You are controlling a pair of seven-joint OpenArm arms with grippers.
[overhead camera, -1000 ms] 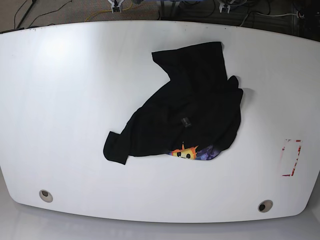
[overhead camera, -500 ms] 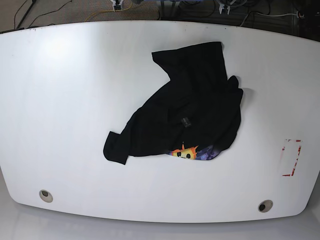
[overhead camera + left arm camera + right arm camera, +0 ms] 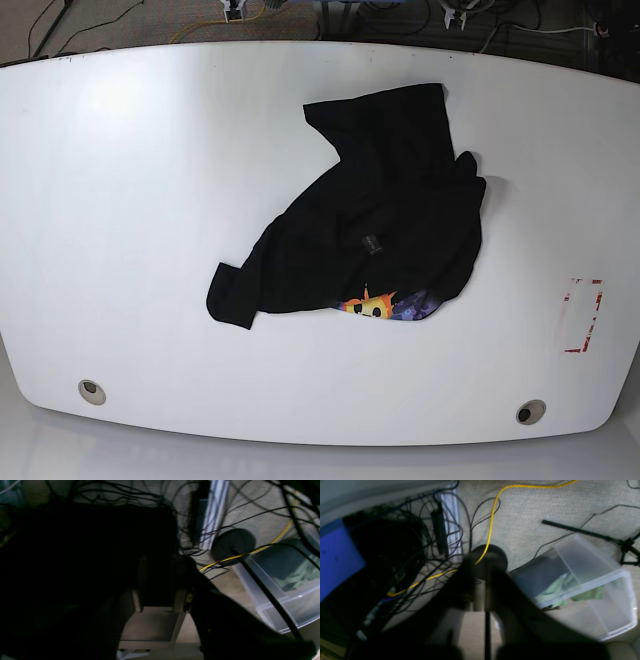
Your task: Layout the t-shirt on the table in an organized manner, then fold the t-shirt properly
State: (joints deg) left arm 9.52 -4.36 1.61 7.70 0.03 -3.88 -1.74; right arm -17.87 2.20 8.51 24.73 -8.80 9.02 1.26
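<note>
Seen from the base camera overhead, the table (image 3: pixel 130 200) fills nearly the whole view, a glossy white top with rounded edges. The t-shirt (image 3: pixel 380 210) lies crumpled a little toward 3 o'clock of the table's middle, black and bunched rather than spread flat. One end reaches toward 12 o'clock, and a sleeve-like flap points toward 8 o'clock. A small neck label (image 3: pixel 371 243) shows near the middle of the cloth. At the shirt's 6 o'clock edge peeks a colourful print (image 3: pixel 385 305), an orange-yellow sun face beside purple patches. Two round grey grommet holes sit near the table's front edge, one (image 3: pixel 91 390) at 7 o'clock and one (image 3: pixel 530 411) at 5 o'clock. A red-outlined rectangle mark (image 3: pixel 582 315) lies at 4 o'clock, well apart from the shirt. No arm is over the table.

Through the left wrist camera, the left gripper (image 3: pixel 160 602) appears dark and blurred, its two fingers standing a little apart with nothing between them. Beyond it are tangled cables (image 3: pixel 120 497), a yellow cable (image 3: pixel 250 552) and a clear plastic bin (image 3: pixel 287 597) on carpet.

Through the right wrist camera, the right gripper (image 3: pixel 478 605) is a blurred dark shape, fingers pressed together on nothing. Beyond it lie the yellow cable (image 3: pixel 492 517), a clear plastic bin (image 3: pixel 585 587) holding green cloth (image 3: pixel 560 590), and a blue panel (image 3: pixel 337 560) at 9 o'clock.
</note>
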